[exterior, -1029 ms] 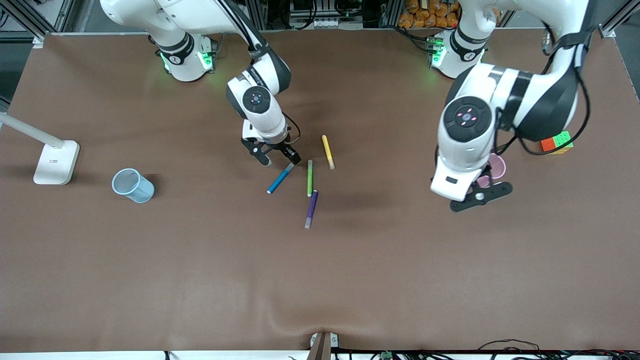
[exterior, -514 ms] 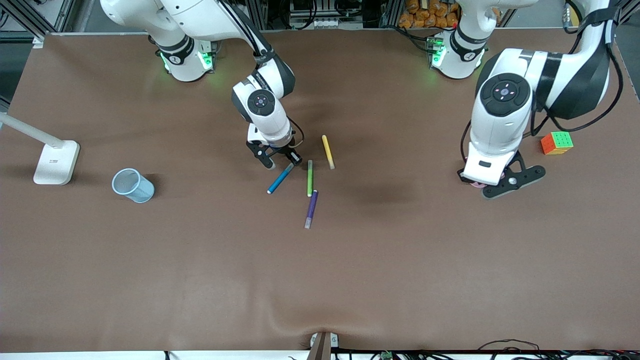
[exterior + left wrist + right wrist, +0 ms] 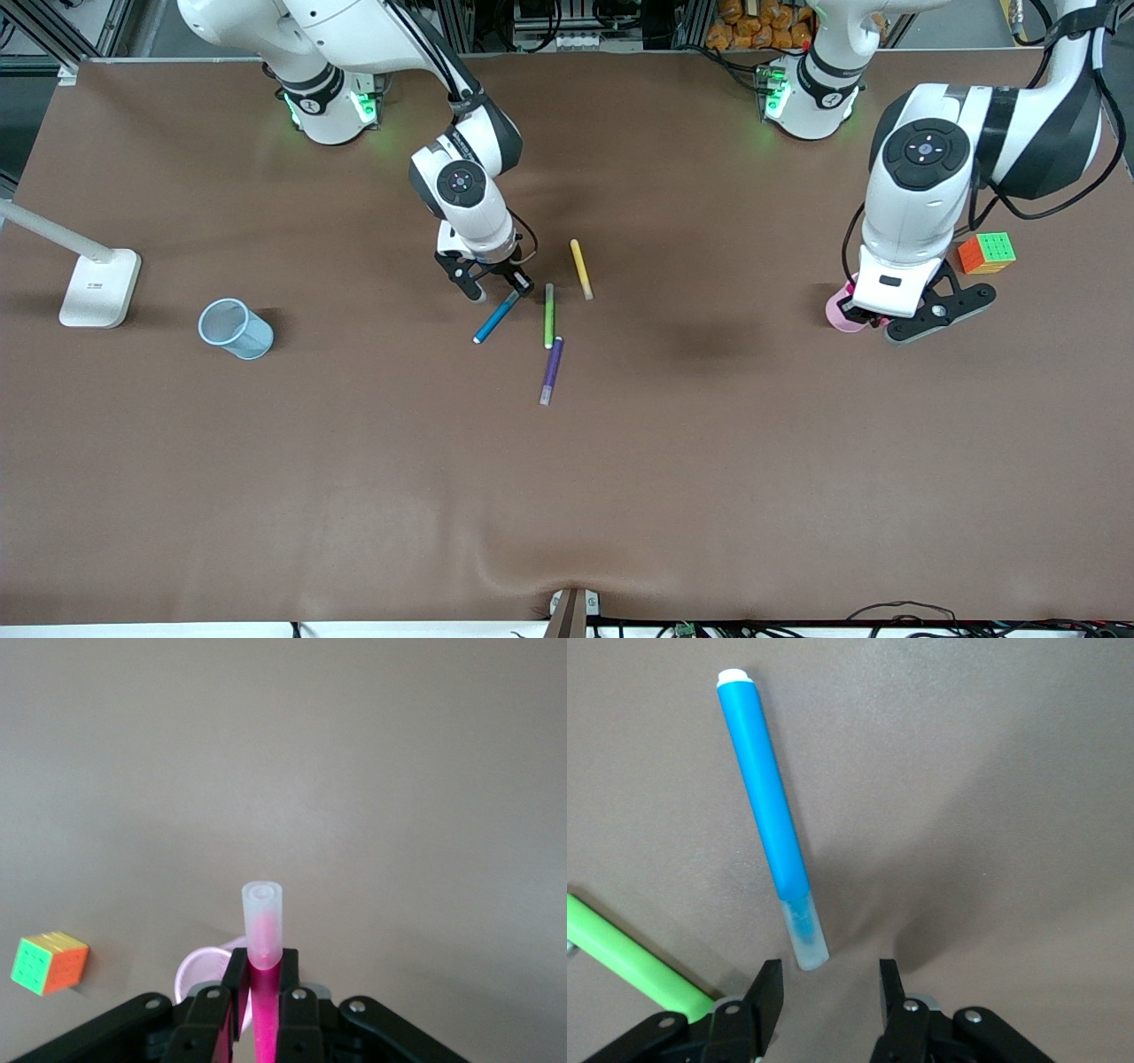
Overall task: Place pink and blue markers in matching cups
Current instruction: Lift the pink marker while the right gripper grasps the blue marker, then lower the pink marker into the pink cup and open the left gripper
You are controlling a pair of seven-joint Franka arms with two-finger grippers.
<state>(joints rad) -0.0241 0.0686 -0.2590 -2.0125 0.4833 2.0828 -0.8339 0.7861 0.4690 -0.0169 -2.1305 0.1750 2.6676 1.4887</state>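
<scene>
The pink marker stands upright between the fingers of my left gripper, which is shut on it. That gripper hangs over the light pink cup, whose rim shows just beside the marker. The blue marker lies flat mid-table. My right gripper is low at its greyish cap end, open. In the right wrist view the blue marker ends just ahead of one finger of that gripper, with nothing between the jaws. The light blue cup stands toward the right arm's end.
A green pen, a yellow pen and a purple pen lie close to the blue marker. A multicoloured cube sits beside the pink cup. A white lamp base stands at the right arm's end of the table.
My left arm has carried the pink marker toward the cube and now hangs over the pink cup. The right gripper's jaws have narrowed while it stayed at the blue marker's cap end.
</scene>
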